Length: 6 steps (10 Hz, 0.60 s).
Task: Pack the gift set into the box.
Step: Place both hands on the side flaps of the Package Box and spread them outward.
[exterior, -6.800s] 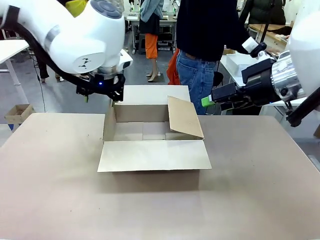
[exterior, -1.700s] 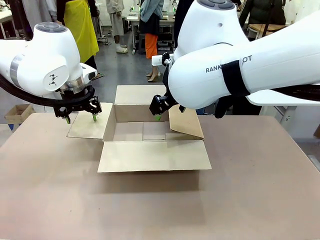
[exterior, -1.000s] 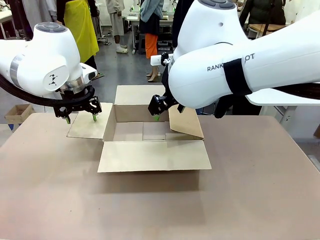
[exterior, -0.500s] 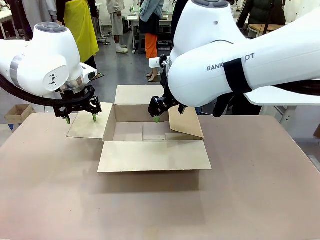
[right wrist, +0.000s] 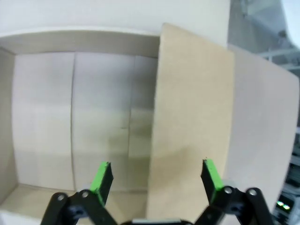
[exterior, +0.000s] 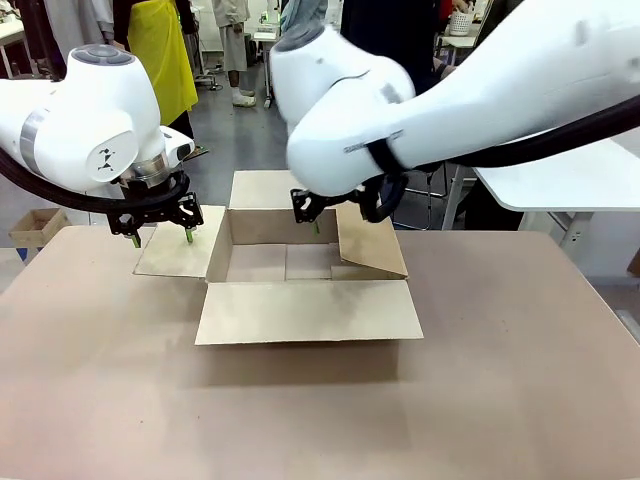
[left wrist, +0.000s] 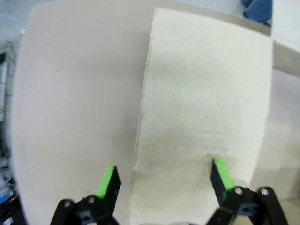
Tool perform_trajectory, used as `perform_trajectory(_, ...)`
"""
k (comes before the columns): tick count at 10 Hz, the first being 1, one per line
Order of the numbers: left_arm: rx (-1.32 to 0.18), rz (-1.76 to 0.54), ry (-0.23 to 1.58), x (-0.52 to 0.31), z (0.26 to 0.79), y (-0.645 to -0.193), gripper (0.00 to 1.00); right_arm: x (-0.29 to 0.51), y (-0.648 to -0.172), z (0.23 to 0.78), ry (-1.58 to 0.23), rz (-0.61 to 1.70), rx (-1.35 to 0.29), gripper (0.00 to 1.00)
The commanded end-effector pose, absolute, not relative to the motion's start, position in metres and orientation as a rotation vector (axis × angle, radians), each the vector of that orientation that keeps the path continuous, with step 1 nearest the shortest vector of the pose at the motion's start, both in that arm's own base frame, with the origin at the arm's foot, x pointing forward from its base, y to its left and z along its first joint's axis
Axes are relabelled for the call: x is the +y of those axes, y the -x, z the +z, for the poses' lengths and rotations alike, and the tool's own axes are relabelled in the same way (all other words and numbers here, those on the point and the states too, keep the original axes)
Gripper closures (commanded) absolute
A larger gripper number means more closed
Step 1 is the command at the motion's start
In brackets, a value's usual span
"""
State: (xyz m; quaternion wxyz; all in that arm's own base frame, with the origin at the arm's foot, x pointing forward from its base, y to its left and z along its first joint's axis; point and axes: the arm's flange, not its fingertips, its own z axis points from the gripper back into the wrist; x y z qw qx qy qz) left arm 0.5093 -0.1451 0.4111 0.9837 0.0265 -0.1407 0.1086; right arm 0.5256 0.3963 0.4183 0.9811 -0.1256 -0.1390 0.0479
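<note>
The right gripper [exterior: 312, 222] has been swung across the box [exterior: 300, 312] — jaws spread, as on the left gripper [exterior: 160, 238] — nothing is packed yet.

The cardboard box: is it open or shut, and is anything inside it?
The box is open and looks empty. Three flaps are folded outward, the right flap leans over the opening, and the visible floor is bare cardboard.

Tan table [exterior: 520, 390], matte. One item directly on it: open cardboard box [exterior: 310, 312], flaps out, its left flap just below left claw [exterior: 161, 239].
</note>
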Motion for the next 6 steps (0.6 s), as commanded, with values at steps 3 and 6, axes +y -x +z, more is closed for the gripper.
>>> perform_trajectory(3,-0.293,0.235,-0.075,-0.148,0.412,-0.509,0.00,0.408,-0.553,0.386,0.443,0.014,-0.297,0.00)
perform_trajectory(6,-0.293,0.235,-0.075,-0.148,0.412,-0.509,0.00,0.388,-0.551,0.386,0.501,-0.017,-0.302,0.00)
